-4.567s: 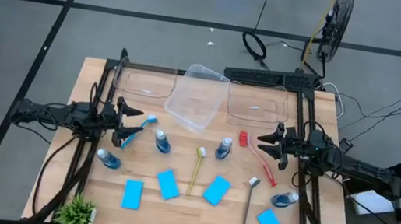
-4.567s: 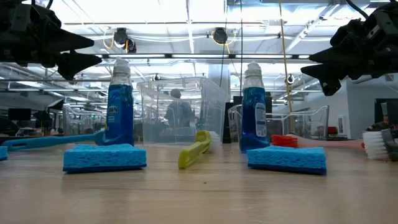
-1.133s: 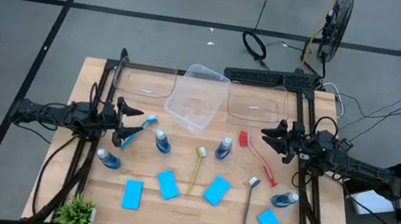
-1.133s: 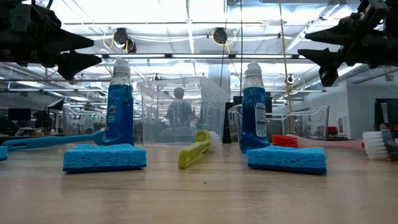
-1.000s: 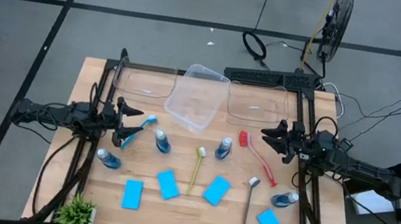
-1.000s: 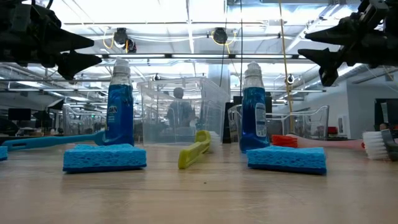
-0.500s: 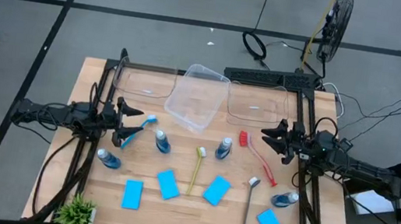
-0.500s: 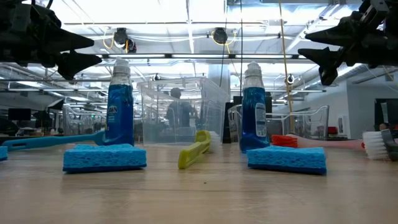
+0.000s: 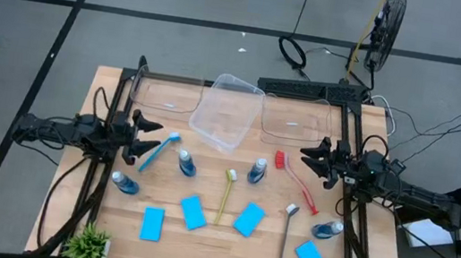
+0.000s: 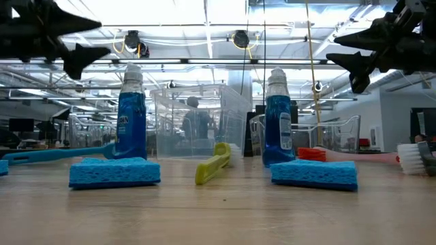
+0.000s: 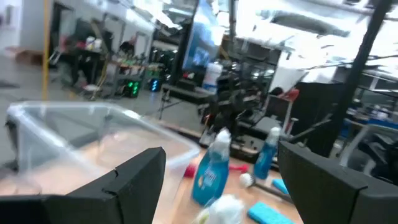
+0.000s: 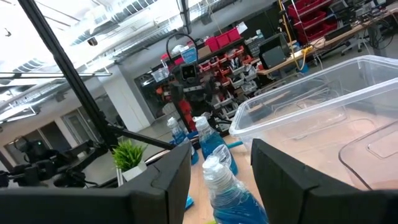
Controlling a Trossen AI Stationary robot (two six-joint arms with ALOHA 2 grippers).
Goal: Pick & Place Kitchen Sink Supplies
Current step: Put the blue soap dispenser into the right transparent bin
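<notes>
Little legible text anywhere. Two upright bottles carry labels: left bottle (image 10: pixel 131 114), below and just beside the left claw (image 10: pixel 73 39), has a dark-blue label reading "DAWN"; right bottle (image 10: pixel 278 120), below and well apart from the right claw (image 10: pixel 352 49), has a white back label with fine print too small to read. No brand, number or sign readable in wrist views.
</notes>
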